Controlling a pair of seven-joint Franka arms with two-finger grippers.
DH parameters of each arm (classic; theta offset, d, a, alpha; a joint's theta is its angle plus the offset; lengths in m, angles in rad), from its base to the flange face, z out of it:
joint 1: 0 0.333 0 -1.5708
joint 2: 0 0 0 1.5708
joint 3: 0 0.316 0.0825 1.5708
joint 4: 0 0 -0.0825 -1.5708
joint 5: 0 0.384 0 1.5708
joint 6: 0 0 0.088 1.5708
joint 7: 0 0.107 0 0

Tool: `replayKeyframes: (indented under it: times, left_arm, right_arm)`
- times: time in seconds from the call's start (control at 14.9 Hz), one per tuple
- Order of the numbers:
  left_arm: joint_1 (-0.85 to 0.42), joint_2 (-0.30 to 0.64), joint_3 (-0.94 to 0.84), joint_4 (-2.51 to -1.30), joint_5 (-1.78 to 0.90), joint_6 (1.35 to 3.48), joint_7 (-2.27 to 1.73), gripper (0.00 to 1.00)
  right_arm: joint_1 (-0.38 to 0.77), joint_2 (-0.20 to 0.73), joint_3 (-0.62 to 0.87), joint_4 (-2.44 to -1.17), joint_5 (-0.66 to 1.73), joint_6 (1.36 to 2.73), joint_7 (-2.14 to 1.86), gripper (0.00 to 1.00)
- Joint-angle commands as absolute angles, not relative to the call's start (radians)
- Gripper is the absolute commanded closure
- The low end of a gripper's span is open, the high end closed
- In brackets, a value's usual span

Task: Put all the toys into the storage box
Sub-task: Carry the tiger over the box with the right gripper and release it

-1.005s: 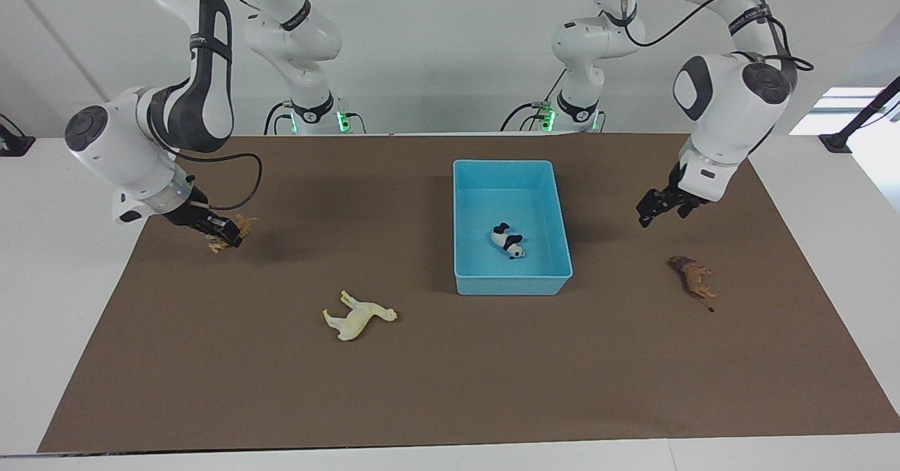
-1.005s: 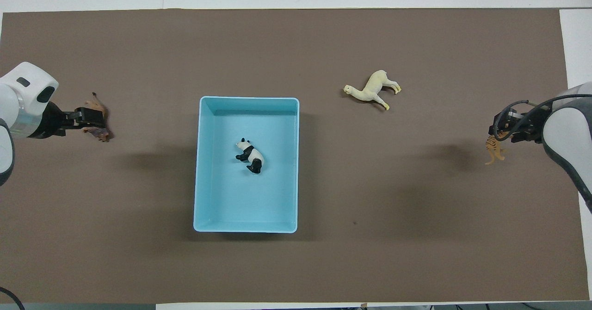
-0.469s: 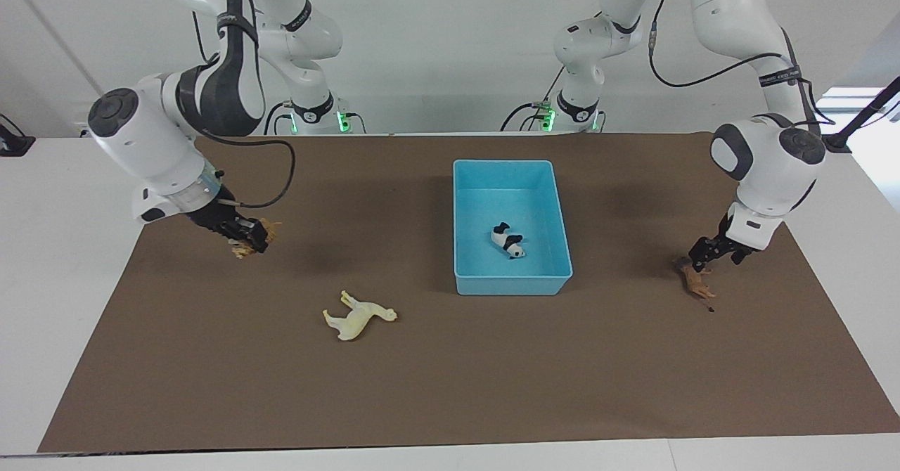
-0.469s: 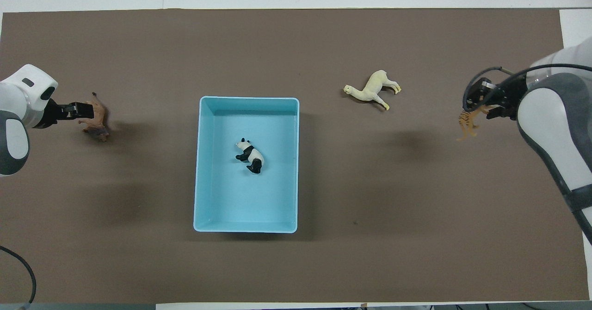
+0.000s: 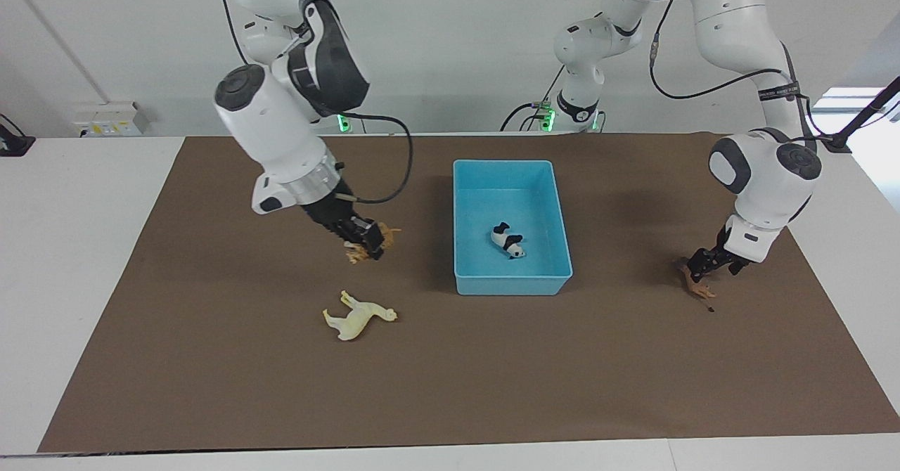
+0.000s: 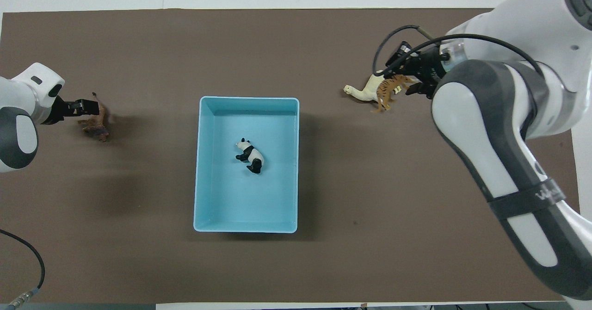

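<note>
orange black-striped tiger (image 6: pixel 387 90), cream llama (image 5: pixel 357 315), black-and-white panda (image 5: pixel 508 240), brown lion (image 6: pixel 96 124), light-blue storage box (image 5: pixel 467 212)

This is a robotics lab, a test bench rather than a home or shop. Two white industrial arms (image 5: pixel 295 105) are bolted at the far edge of a white table (image 5: pixel 70 246), with green status lights at their bases. A plain brown paper sheet (image 5: pixel 450 386) covers the work surface, the wall is bare white, and cables (image 5: pixel 387 169) trail loosely.
</note>
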State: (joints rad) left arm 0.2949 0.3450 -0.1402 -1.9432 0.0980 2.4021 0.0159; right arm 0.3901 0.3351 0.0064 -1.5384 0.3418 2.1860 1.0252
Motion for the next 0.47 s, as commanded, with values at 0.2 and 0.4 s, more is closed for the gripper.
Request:
replayKeyframes:
  times: [0.2, 0.4]
  left_arm:
    - [0.305, 0.339, -0.149, -2.002, 0.112, 2.447, -0.006, 0.0]
    - [0.302, 0.339, -0.149, -2.013, 0.112, 2.451, -0.012, 0.0]
  right_arm:
    - [0.619, 0.532, -0.003, -1.384, 0.356, 2.371, 1.371, 0.76]
    - [0.652, 0.528, -0.015, -1.385, 0.312, 2.282, 1.382, 0.0]
